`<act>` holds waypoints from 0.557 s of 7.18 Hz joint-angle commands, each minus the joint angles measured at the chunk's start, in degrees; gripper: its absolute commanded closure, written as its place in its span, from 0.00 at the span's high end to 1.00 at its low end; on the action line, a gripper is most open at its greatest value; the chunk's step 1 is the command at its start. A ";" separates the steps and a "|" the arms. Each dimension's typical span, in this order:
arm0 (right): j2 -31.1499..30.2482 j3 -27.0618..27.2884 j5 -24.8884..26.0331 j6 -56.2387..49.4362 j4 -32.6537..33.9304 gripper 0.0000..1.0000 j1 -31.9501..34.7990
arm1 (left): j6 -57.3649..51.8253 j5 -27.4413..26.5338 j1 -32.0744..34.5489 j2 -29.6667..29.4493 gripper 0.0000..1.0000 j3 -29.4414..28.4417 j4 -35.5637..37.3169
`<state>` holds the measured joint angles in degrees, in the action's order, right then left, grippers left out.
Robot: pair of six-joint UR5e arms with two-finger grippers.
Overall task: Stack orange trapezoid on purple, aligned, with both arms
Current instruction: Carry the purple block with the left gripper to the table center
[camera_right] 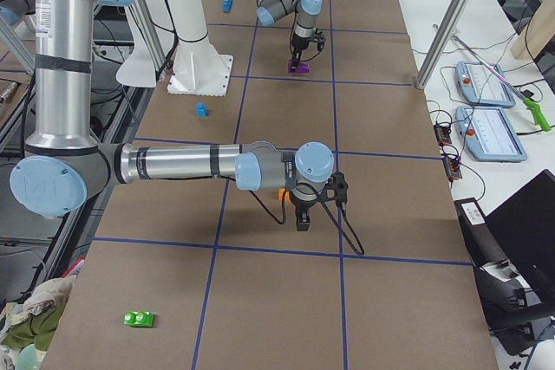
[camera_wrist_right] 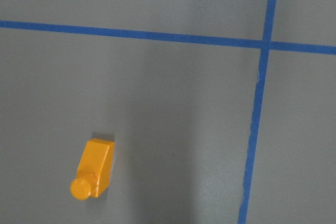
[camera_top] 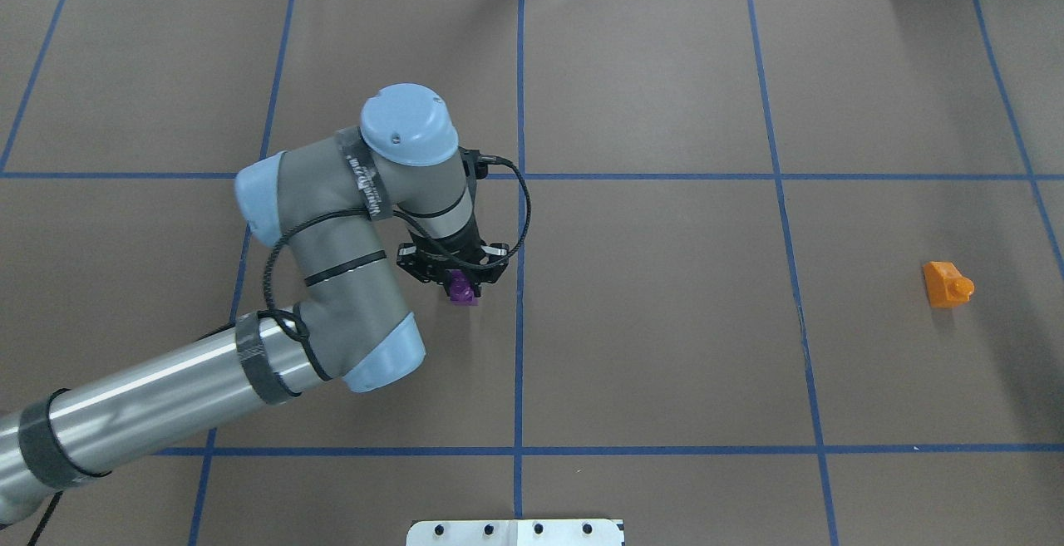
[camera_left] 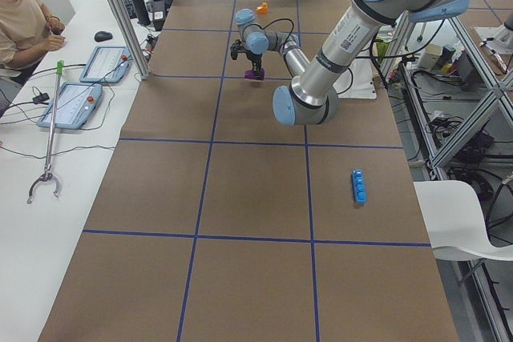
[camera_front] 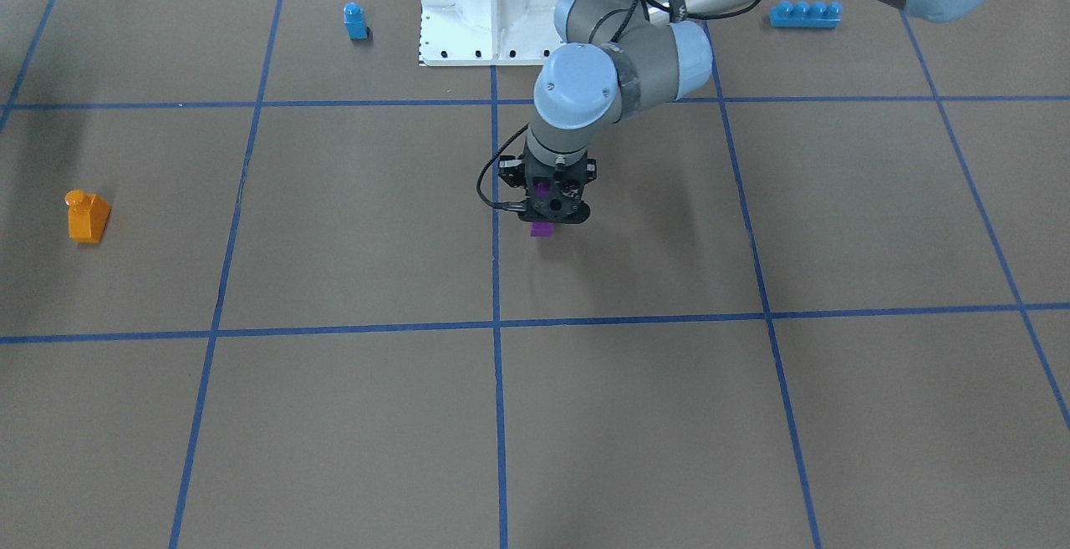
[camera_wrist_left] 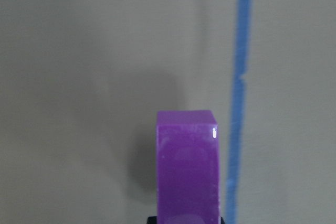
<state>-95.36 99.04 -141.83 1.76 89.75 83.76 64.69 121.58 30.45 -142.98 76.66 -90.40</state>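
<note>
The purple brick (camera_top: 461,289) sits in my left gripper (camera_top: 455,278), which is shut on it close over the table near the centre line; it fills the bottom of the left wrist view (camera_wrist_left: 187,166) and shows in the front view (camera_front: 541,230). The orange trapezoid (camera_top: 946,284) stands alone on the table far to the right, also in the front view (camera_front: 87,216) and in the right wrist view (camera_wrist_right: 94,169). My right gripper (camera_right: 301,214) shows only in the exterior right view, hovering above the orange brick; it is open.
A small blue single-stud brick (camera_front: 355,21) and a long blue four-stud brick (camera_front: 804,13) lie near the white robot base (camera_front: 489,6). A green brick (camera_right: 138,319) lies at the table's right end. Blue tape lines grid the brown table.
</note>
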 commanded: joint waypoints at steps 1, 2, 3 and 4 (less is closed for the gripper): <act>0.00 0.01 0.06 0.00 -0.01 1.00 0.00 | 0.87 -0.47 -0.91 -2.57 0.00 -3.45 0.05; 0.00 0.01 0.06 0.09 -0.01 1.00 0.00 | 0.87 -0.38 -1.01 -2.48 0.00 -3.97 0.05; 0.00 0.01 -0.03 0.09 -0.01 1.00 0.00 | 0.96 -0.38 -1.01 -2.48 0.00 -4.23 0.05; 0.00 0.01 0.06 0.09 -0.01 1.00 -0.09 | 0.96 -0.38 -1.01 -2.48 0.00 -4.85 -0.04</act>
<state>-95.36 99.05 -141.81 1.83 89.74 83.74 65.61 121.20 29.48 -145.43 72.46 -90.37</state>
